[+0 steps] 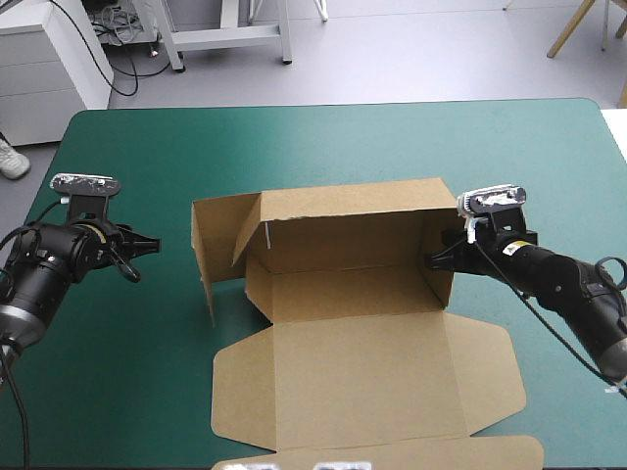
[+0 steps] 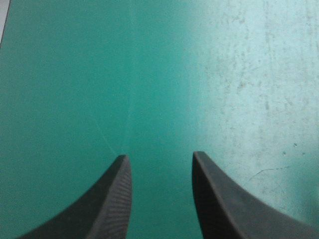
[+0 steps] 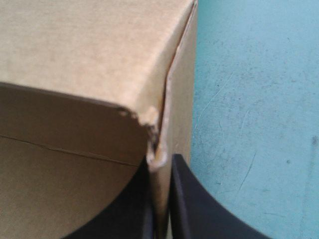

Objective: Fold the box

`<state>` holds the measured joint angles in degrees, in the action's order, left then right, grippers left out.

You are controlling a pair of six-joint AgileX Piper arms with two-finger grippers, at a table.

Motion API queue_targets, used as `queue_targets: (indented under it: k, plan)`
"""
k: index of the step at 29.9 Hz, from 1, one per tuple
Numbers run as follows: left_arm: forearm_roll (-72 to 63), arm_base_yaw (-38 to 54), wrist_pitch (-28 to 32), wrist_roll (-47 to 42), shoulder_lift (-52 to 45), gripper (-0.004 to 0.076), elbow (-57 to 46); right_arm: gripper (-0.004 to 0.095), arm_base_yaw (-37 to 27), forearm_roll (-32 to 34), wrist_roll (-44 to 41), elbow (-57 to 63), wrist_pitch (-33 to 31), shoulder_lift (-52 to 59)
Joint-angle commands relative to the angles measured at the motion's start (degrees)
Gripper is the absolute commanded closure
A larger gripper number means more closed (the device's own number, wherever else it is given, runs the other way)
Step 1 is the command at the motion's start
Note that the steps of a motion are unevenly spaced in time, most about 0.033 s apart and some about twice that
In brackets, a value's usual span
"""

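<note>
The box (image 1: 343, 294) sits at the middle of the table (image 1: 323, 137), its long axis running from 9 to 3 o'clock. Its open side faces 6 o'clock, and its lid (image 1: 362, 382) lies flat on the teal-green cover, pointing to 6 o'clock. The far wall stands upright along the 12 o'clock side. At 9 o'clock the end panel (image 1: 220, 245) stands swung outward, and it seems untucked, though the angle makes that hard to judge.

The right gripper (image 1: 438, 258) comes in from 3 o'clock. Its black fingers (image 3: 192, 199) are clenched on the right end wall of the box at its top corner, with the board pinched between them.

The left gripper (image 1: 132, 257) is well apart from the box, at 9 o'clock. Its jaws are released, with only the bare cover (image 2: 149, 74) between its fingers (image 2: 117, 199).
</note>
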<state>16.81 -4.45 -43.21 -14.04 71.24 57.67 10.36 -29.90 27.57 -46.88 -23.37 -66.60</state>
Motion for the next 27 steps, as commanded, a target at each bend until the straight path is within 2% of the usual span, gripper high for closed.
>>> queue_targets:
  k: [1,6,8,12,15,20,27]
  plan:
    - [0.11,0.04,2.26,-0.74,-1.75,0.0446,1.42,0.0921,-0.13,7.14,-9.62,-6.37,-4.24,1.12]
    - [-0.01,0.04,2.26,0.11,-1.75,0.0446,1.42,0.0921,-0.13,18.6,-19.85,-14.22,-12.53,0.52]
    - [-0.01,0.04,2.11,0.6,-1.75,0.0449,1.42,0.0921,-0.13,21.76,-22.54,-17.98,-18.05,-1.04]
    - [-0.01,0.04,1.96,1.16,-1.75,0.0451,1.42,0.0921,-0.13,22.27,-23.52,-25.89,-31.37,-6.83]
    - [-0.01,0.04,1.56,1.78,-1.75,0.0452,1.42,0.0921,-0.13,22.03,-23.52,-31.14,-37.79,-11.78]
    - [-0.01,0.04,1.16,2.54,-1.75,0.0452,1.42,0.0922,-0.13,21.79,-23.41,-38.76,-45.01,-19.4]
    - [-0.01,0.04,-0.17,3.75,-1.75,0.0457,1.42,0.0921,-0.13,19.5,-23.15,-47.29,-45.62,-29.39]
